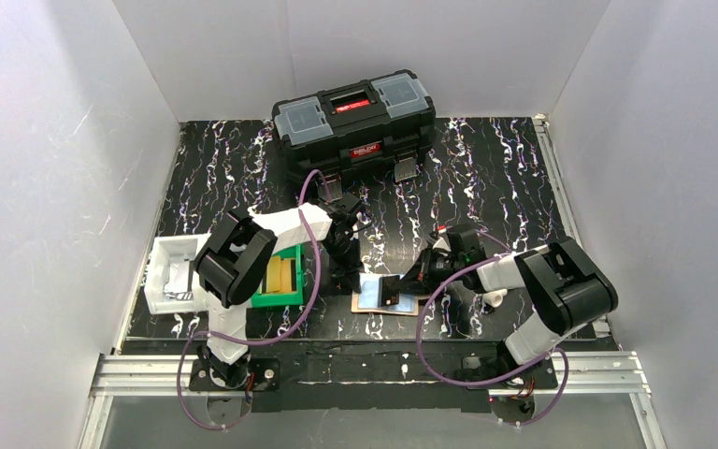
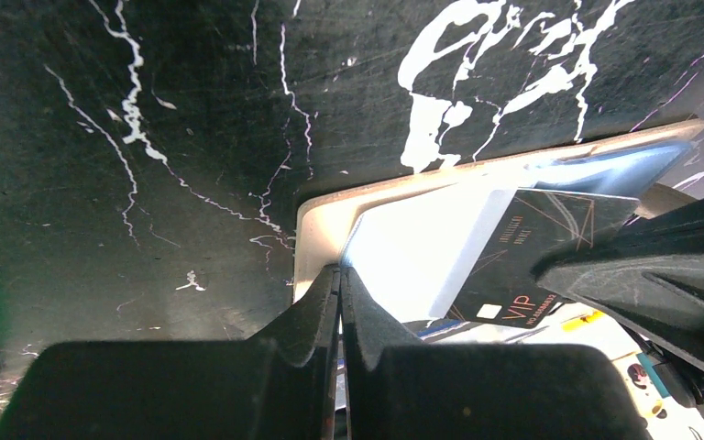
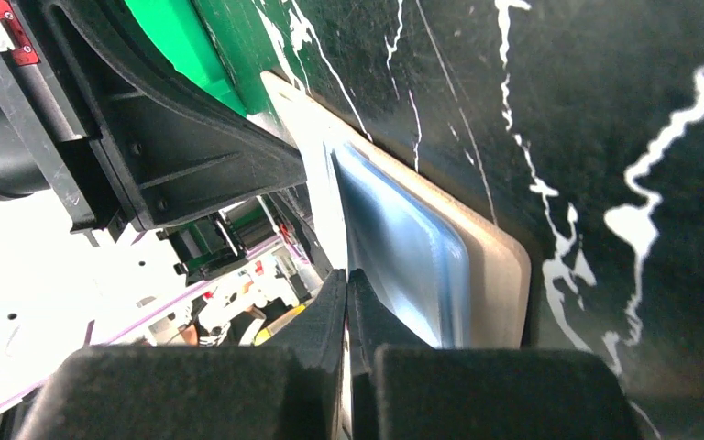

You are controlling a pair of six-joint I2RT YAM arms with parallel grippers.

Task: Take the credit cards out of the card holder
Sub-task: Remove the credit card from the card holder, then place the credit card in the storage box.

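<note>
The card holder lies open on the tabletop, long axis 9-to-3 o'clock. Left tool, jaws closed, bears on its 9 o'clock end. Right tool, jaws closed, meets the black card from 3 o'clock; grip unconfirmed. Extraction would likely run toward 3 o'clock.

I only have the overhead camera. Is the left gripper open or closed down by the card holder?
Observer: Its wrist camera shows the left gripper closed, tips at a rounded corner of the card holder.
Operator: What is the dark patch on the cards?
Observer: A black card printed VIP, lying on the holder.
Operator: And the right gripper?
Observer: The right gripper is closed too, tips at the edge of the black card; whether it pinches the card I cannot tell.
</note>
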